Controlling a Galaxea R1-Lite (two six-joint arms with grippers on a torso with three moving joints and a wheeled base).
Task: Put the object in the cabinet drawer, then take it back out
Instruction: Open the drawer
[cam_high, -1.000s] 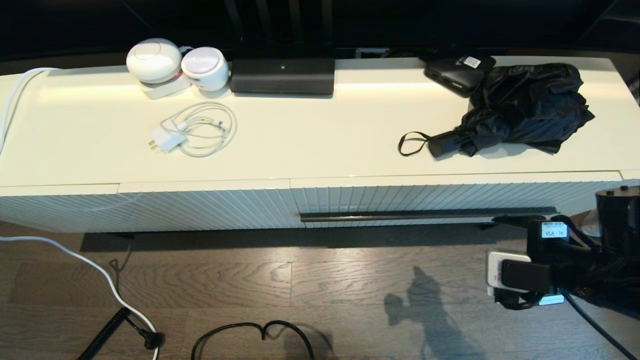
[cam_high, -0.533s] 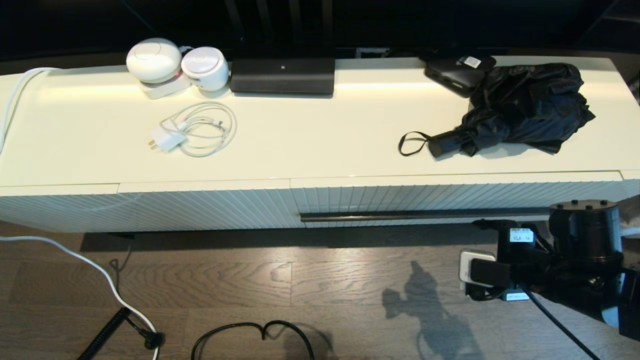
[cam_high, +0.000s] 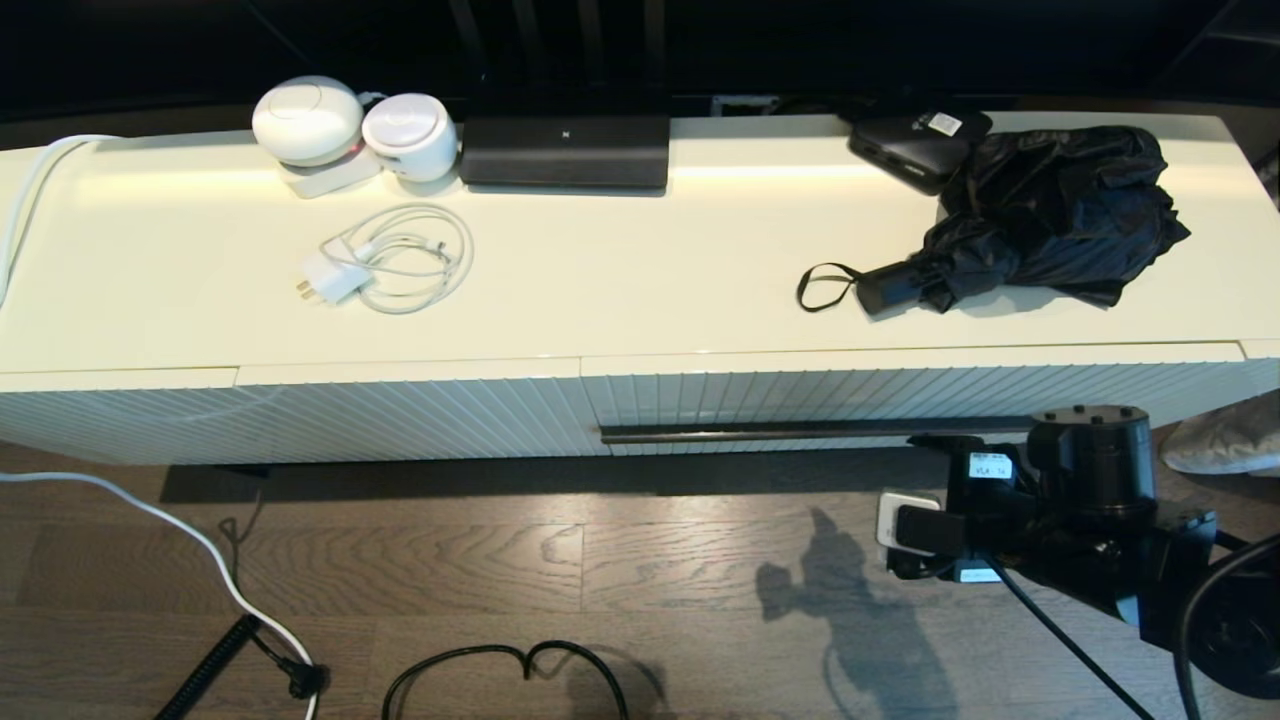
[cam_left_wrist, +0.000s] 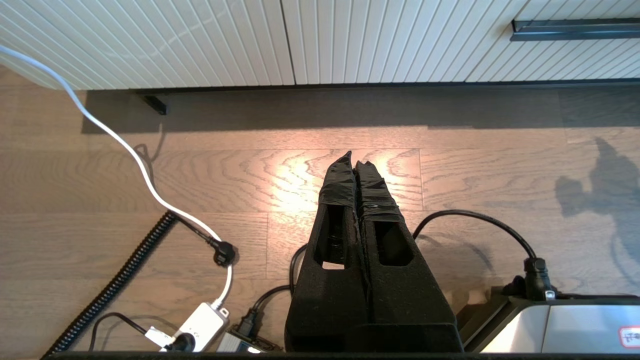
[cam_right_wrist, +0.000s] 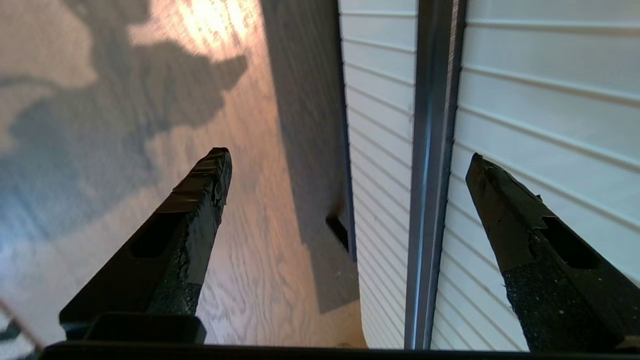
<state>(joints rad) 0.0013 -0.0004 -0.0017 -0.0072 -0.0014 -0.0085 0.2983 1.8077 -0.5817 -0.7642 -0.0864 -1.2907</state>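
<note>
The black folding umbrella lies on the cabinet top at the right, its short handle and wrist loop pointing left. Below it the ribbed cream drawer is shut. My right gripper is open in front of the drawer, near the right end of the dark bar handle. In the right wrist view the bar handle runs between the spread fingers of the right gripper, which hold nothing. My left gripper hangs shut and empty above the wooden floor, outside the head view.
A black box with a white sticker touches the umbrella's far side. A white charger with coiled cable, two white round devices and a flat black unit sit further left. Cables lie on the floor. A handle-less ribbed panel is left of the drawer.
My right arm has moved down in front of the drawer, bringing its gripper level with the bar handle's right end. The umbrella and the drawer have not moved.
</note>
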